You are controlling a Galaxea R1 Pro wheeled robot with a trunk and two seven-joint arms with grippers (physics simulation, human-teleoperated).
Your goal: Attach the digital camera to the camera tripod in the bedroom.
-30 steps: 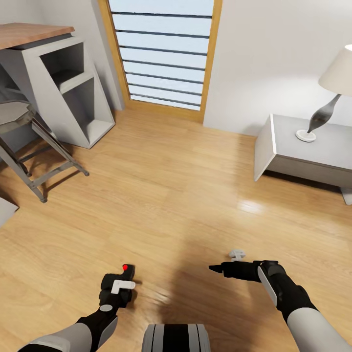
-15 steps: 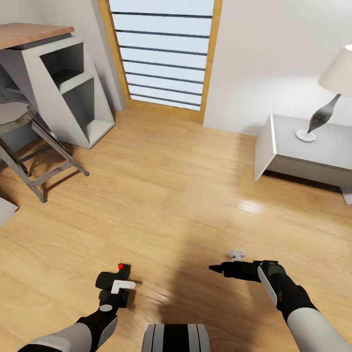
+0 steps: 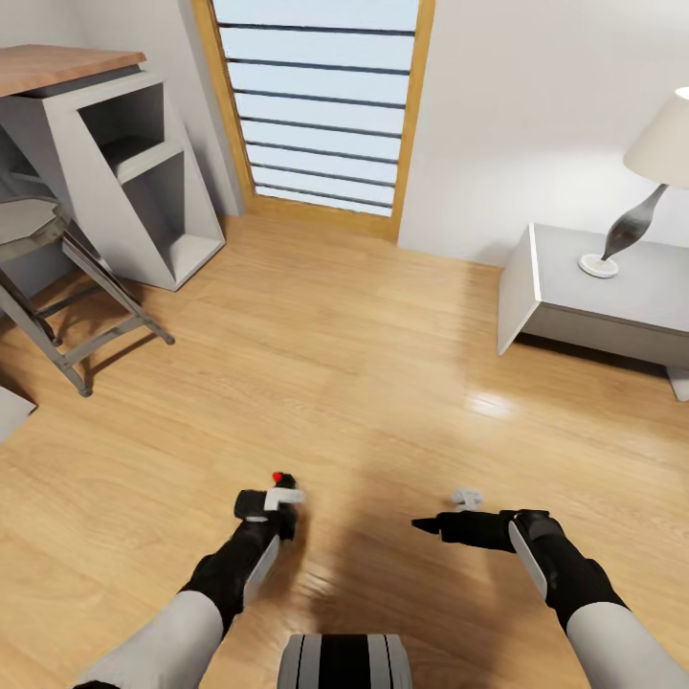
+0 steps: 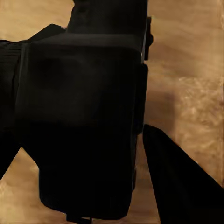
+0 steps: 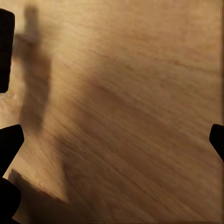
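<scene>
Low over the wood floor (image 3: 364,354), one left pincer (image 3: 271,505) is seen clamped on one digital camera (image 3: 273,500), a small black body with a single red button on top. From the left wrist, the digital camera (image 4: 84,116) appears as a large dark block held between the dark fingers (image 4: 179,186), with floor planks behind it. One right pincer (image 3: 426,524) is held level beside it, well apart, pointing toward the left arm; its tips look drawn together to a point from the head view, while from the right wrist the dark fingertips (image 5: 10,142) sit at opposite edges, so whether it is apart or together cannot be told. One small grey fitting (image 3: 467,497) is seen just above that arm.

Farther out, one folding chair (image 3: 57,287) with grey metal legs stands before one white shelf unit (image 3: 124,172) topped by a wood surface (image 3: 57,65). One tall wood-framed window (image 3: 321,105) is set in the pale wall. One low grey bedside table (image 3: 593,297) carries one lamp (image 3: 641,182) with a pale shade.
</scene>
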